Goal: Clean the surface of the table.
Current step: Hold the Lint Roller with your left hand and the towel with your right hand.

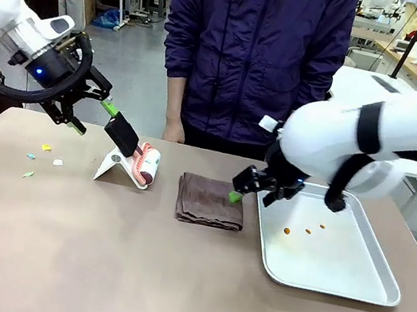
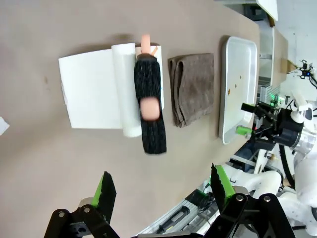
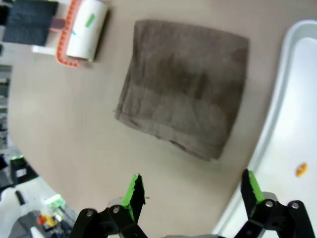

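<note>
1. Lying under everything as the brown table (image 1: 92,265), with small paper scraps (image 1: 47,148) near its left side.
2. Hanging above the lint roller (image 1: 143,162) with jaws released wide: left gripper (image 2: 162,187).
3. Hanging over the folded towel (image 1: 211,201), beside the metal tray (image 1: 378,295), jaws also released: right gripper (image 3: 190,191).

Matt desk, shiny metal, rough cloth.
The desk (image 1: 92,265) top is smooth, matt taupe. The tray (image 1: 336,259) is bright polished metal, and the towel (image 1: 211,201) is nubbly brown terry cloth. The lint roller (image 1: 147,166) carries slick white paper, and its handle (image 2: 150,106) has a black woven-looking grip.
</note>
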Controlling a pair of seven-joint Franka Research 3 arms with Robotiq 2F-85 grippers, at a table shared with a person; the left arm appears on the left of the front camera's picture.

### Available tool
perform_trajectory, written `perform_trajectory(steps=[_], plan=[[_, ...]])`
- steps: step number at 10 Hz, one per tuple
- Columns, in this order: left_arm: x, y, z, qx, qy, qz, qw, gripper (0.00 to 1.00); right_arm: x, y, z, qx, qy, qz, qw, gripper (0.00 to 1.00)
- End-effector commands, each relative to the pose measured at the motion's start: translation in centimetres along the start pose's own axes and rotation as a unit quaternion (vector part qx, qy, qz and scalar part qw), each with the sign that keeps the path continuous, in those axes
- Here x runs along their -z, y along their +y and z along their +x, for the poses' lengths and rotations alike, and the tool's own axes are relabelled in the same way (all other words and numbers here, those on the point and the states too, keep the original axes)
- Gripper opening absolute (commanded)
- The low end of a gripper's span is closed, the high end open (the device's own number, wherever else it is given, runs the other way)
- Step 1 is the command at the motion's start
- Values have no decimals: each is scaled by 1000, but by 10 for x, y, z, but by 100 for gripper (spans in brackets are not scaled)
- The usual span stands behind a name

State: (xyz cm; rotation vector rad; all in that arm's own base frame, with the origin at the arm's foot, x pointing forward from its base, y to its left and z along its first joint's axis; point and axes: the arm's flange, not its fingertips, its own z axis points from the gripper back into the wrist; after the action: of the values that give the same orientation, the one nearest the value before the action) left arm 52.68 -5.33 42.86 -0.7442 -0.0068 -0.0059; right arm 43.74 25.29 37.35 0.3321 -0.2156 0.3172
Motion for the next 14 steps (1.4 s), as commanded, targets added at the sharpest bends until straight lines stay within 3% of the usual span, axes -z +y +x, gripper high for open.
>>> perform_trajectory(steps=[1,2,6,8,14], plan=[[7,-6,23,-41,4,-6,999,100,26,27,38,22,40,-27,999,100],[13,-8,28,-49,-8,4,999,100,41,34,46,34,62,-41,997,100],[36,-7,40,-41,7,7,999,100,76,42,68,74,58,-145,985,100],[40,-5,45,-46,10,1,999,100,89,39,79,55,77,-164,982,100],[45,-2,39,-38,9,-10,999,100,112,16,89,109,77,-189,973,100]])
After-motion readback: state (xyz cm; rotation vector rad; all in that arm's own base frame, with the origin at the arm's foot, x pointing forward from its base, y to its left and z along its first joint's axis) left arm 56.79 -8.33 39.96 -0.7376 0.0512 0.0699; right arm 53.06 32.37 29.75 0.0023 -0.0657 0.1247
